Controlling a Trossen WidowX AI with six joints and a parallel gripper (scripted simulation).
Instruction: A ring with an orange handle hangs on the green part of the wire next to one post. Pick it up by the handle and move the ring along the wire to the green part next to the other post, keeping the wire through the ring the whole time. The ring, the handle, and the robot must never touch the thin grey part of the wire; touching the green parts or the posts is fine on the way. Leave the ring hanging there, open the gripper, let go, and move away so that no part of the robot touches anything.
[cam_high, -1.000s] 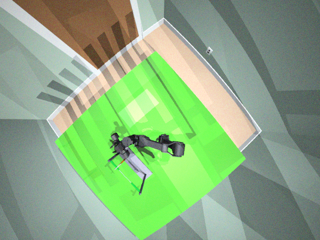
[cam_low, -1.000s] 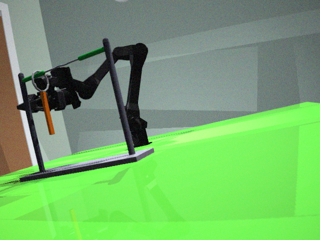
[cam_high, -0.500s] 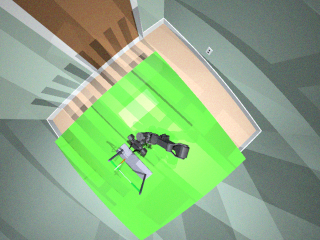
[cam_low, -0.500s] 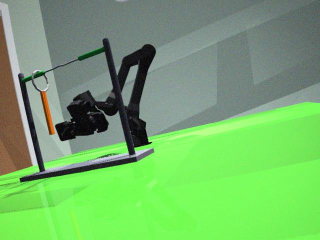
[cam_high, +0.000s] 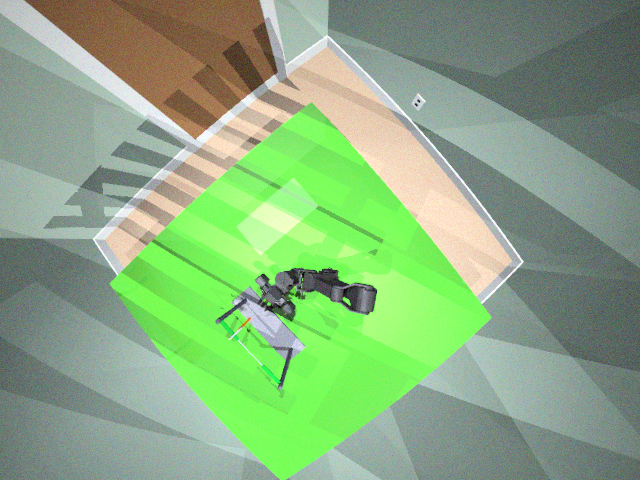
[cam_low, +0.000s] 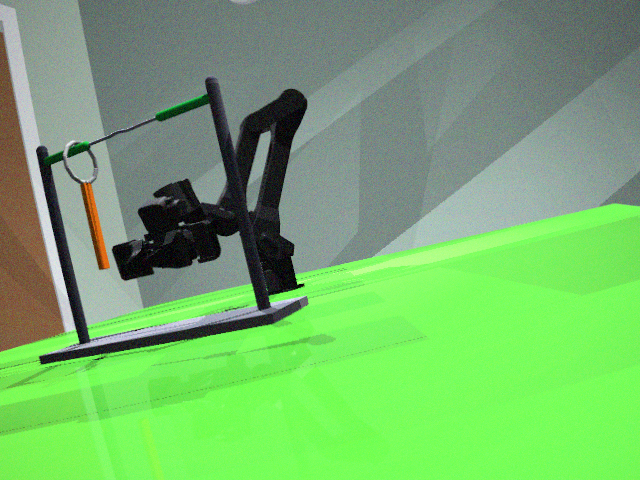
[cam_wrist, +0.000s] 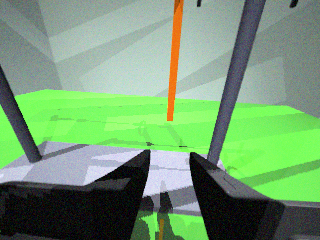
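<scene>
In the exterior view, you see the ring (cam_high: 238, 330) (cam_low: 96, 167) hanging around the wire (cam_high: 251, 352) (cam_low: 124, 130) at upper left, its handle (cam_high: 246, 322) (cam_low: 95, 224) (cam_wrist: 174, 65) below. Two posts rise from the base (cam_high: 294, 343) (cam_low: 170, 333) (cam_wrist: 65, 165), at left and centre. Your arm (cam_high: 323, 284) (cam_low: 273, 160) stands behind the base, apparently clear of the handle.

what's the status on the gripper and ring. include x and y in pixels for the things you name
Gripper (cam_high: 260, 305) (cam_low: 126, 260) (cam_wrist: 169, 155) open, empty; ring (cam_high: 238, 331) (cam_low: 96, 166) hanging on green wire section, orange handle (cam_high: 246, 322) (cam_low: 95, 225) (cam_wrist: 174, 65) ungrasped; nothing visible between fingertips and handle.
</scene>
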